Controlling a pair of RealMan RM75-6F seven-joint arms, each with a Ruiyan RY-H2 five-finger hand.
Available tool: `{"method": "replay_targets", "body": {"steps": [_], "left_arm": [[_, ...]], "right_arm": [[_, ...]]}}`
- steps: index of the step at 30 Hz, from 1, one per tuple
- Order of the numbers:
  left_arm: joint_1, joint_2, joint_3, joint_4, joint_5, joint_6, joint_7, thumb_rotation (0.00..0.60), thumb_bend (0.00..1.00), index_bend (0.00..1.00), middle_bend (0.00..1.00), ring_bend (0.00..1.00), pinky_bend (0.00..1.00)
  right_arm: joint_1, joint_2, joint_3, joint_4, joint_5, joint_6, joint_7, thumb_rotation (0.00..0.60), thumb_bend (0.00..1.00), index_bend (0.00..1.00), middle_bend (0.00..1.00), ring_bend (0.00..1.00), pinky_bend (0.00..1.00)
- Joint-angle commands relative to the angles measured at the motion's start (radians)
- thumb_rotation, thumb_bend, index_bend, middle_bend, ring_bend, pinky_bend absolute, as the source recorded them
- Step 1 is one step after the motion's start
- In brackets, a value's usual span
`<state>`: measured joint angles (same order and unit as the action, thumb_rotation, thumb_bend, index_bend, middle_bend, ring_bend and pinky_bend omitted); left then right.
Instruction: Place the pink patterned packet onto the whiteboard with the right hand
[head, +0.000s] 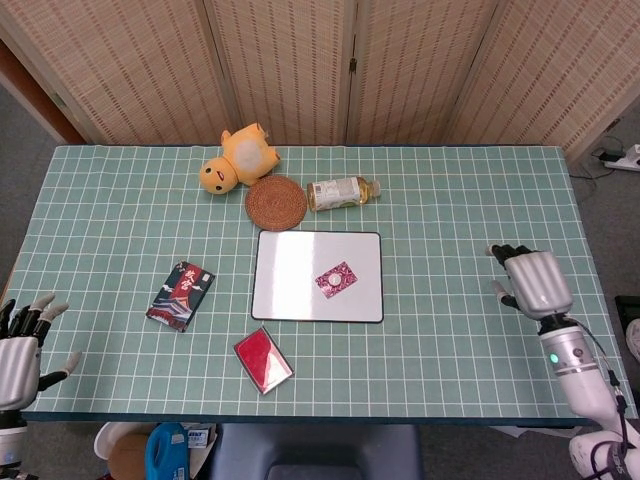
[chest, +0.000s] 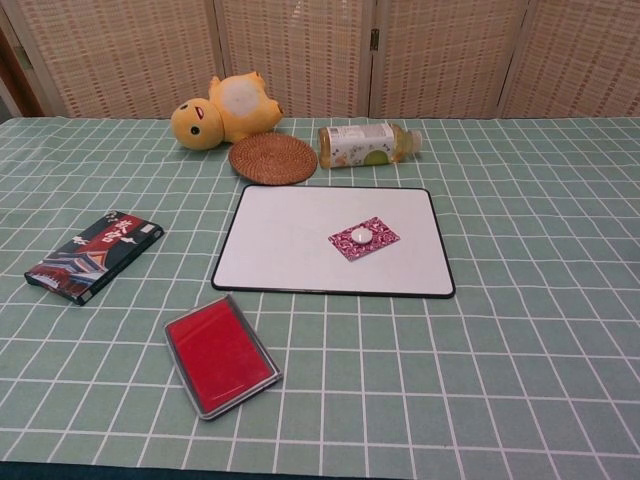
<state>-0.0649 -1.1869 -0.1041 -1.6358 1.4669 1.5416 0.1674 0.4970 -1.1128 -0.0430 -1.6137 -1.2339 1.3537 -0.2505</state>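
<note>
The pink patterned packet (head: 336, 279) (chest: 364, 238) lies flat on the whiteboard (head: 290, 290) (chest: 290, 240), right of its centre, with nothing touching it. My right hand (head: 532, 282) shows only in the head view, far off to the right near the table's right edge, holding nothing, its fingers apart and bent slightly downward. My left hand (head: 20, 344) hangs at the table's front left corner, fingers spread and empty. Neither hand shows in the chest view.
A yellow plush toy (head: 237, 158), a woven coaster (head: 275, 202) and a lying bottle (head: 342, 192) sit behind the whiteboard. A dark patterned box (head: 181, 295) lies to its left, a red case (head: 263, 360) in front of it.
</note>
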Motion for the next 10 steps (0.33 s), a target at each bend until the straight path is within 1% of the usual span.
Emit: {"method": "replay_targets", "body": {"steps": [1, 5, 7, 10], "left_arm": [[-0.006, 0.001, 0.000, -0.011, 0.004, -0.004, 0.004, 0.600, 0.22, 0.22, 0.16, 0.17, 0.00], [-0.014, -0.001, 0.002, -0.019, 0.002, -0.014, 0.019, 0.600, 0.22, 0.22, 0.16, 0.17, 0.00], [-0.019, -0.004, 0.002, -0.021, 0.001, -0.020, 0.028, 0.600, 0.22, 0.22, 0.16, 0.17, 0.00], [-0.023, -0.008, 0.002, -0.026, 0.007, -0.017, 0.032, 0.600, 0.22, 0.22, 0.16, 0.17, 0.00]], "right_arm": [[-0.120, 0.040, -0.056, -0.008, -0.097, 0.124, 0.054, 0.600, 0.31, 0.31, 0.43, 0.45, 0.65], [-0.213, 0.053, -0.075, -0.012, -0.122, 0.203, 0.086, 0.600, 0.31, 0.31, 0.43, 0.45, 0.65], [-0.250, 0.054, -0.077, -0.012, -0.128, 0.228, 0.102, 0.600, 0.31, 0.31, 0.43, 0.45, 0.65], [-0.281, 0.057, -0.081, -0.006, -0.149, 0.237, 0.117, 0.600, 0.31, 0.31, 0.43, 0.45, 0.65]]}}
